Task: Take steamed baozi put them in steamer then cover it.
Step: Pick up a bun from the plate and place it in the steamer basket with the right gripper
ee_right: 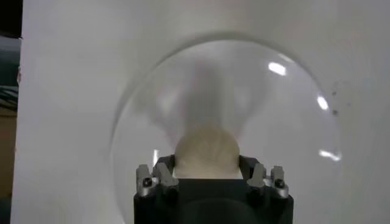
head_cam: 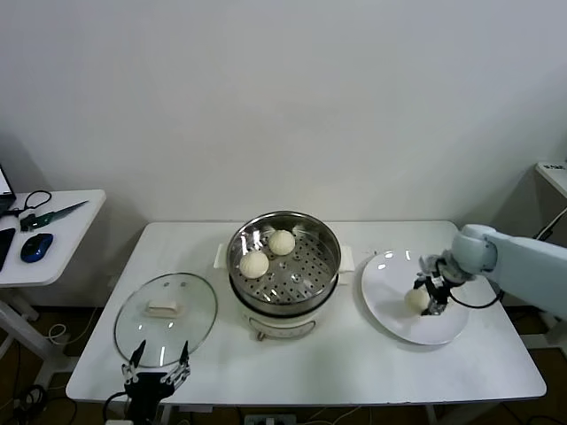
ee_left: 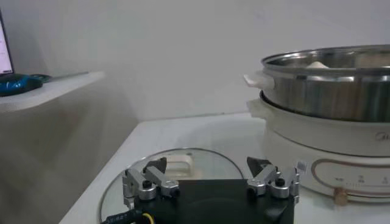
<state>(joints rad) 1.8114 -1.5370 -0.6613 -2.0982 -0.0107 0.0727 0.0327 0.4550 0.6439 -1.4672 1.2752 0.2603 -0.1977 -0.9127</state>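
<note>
The steamer (head_cam: 330,241) stands mid-table with its steel pot (ee_left: 329,91) uncovered. Two steamed baozi (head_cam: 254,263) (head_cam: 282,242) lie on its perforated tray. A third baozi (head_cam: 416,299) rests on the white plate (head_cam: 390,274) at the right. My right gripper (head_cam: 427,297) is down on that plate, its fingers pressed against both sides of the bun (ee_right: 206,152). The cover (head_cam: 166,317), a glass lid with a white handle, lies flat at the left. My left gripper (head_cam: 158,365) hangs open at the table's front edge, just short of the lid (ee_left: 183,161).
A side table (head_cam: 62,232) at the far left holds a blue mouse (head_cam: 36,247) and cables. The steamer's white base and control panel (ee_left: 359,176) face the front. Another surface edge (head_cam: 554,173) shows at the far right.
</note>
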